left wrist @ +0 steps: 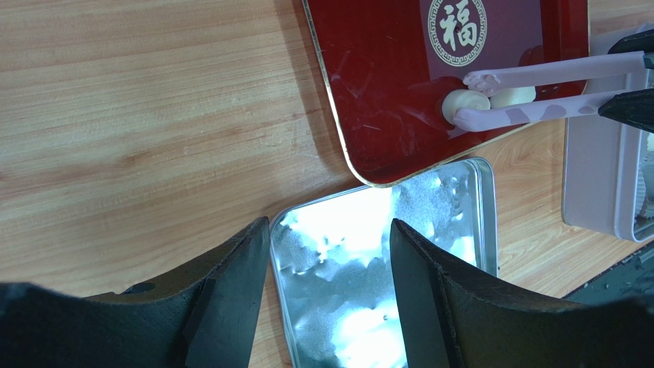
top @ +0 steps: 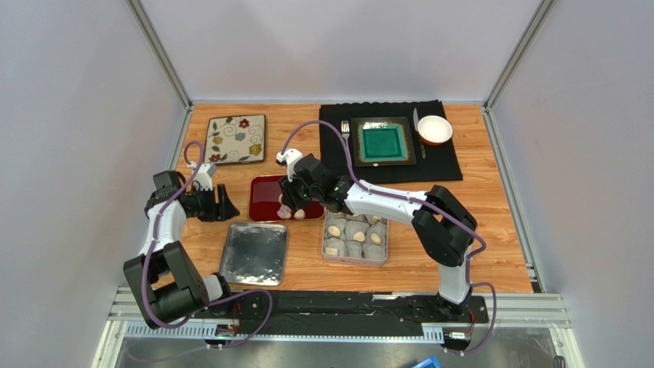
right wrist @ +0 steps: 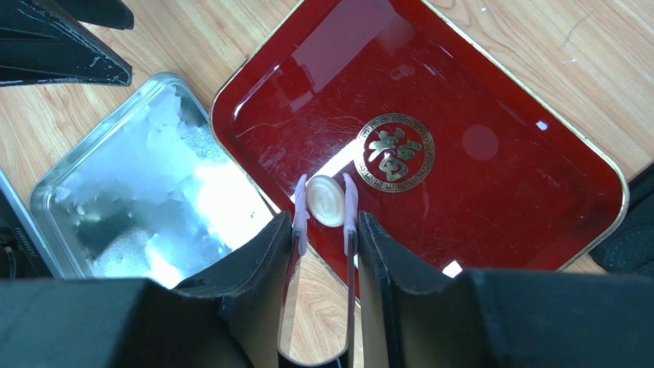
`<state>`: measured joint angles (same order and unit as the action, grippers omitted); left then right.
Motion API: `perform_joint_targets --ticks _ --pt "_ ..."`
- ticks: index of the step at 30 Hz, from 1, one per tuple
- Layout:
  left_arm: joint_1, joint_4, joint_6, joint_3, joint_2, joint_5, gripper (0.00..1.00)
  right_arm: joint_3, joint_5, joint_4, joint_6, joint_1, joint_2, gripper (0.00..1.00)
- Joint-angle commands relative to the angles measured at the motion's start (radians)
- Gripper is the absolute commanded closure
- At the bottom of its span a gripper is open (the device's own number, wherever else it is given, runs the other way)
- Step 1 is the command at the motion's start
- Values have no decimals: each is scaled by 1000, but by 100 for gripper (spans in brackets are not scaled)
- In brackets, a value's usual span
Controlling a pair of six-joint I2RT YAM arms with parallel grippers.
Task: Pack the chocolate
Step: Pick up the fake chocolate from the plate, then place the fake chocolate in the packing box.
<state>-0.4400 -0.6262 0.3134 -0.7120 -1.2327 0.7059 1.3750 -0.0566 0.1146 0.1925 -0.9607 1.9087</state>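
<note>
Right tool (right wrist: 325,231) gripping tongs (right wrist: 300,222), chocolate (right wrist: 325,201) between tips

silver lid (left wrist: 449,207): bottom behind left end effector (left wrist: 328,230) | tongs (left wrist: 537,74): right end cut off

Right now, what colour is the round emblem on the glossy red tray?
Gold emblem, clearest from right wrist.

My tongs (right wrist: 350,203) in right gripper (right wrist: 326,230): free room across red tray (right wrist: 499,176). Left gripper (top: 225,203) flanks its left edge, tin box (top: 353,262) crowds right, lid (top: 253,253) at near-left corner.
</note>
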Motion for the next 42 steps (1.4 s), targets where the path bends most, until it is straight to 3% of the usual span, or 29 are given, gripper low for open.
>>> perform_joint_targets --ticks 1,12,27,42 --pt "-11 -7 27 -27 21 23 33 19 50 -20 -30 4 -56 70" --pt "-12 -13 29 -30 27 20 33 -51 110 74 -73 31 -339 72" --pt "-13 -20 18 -32 30 30 33 -471 138 249 53 36 -830 71" --pt "-13 -26 6 -35 33 38 33 -583 127 393 143 8 -1002 71"
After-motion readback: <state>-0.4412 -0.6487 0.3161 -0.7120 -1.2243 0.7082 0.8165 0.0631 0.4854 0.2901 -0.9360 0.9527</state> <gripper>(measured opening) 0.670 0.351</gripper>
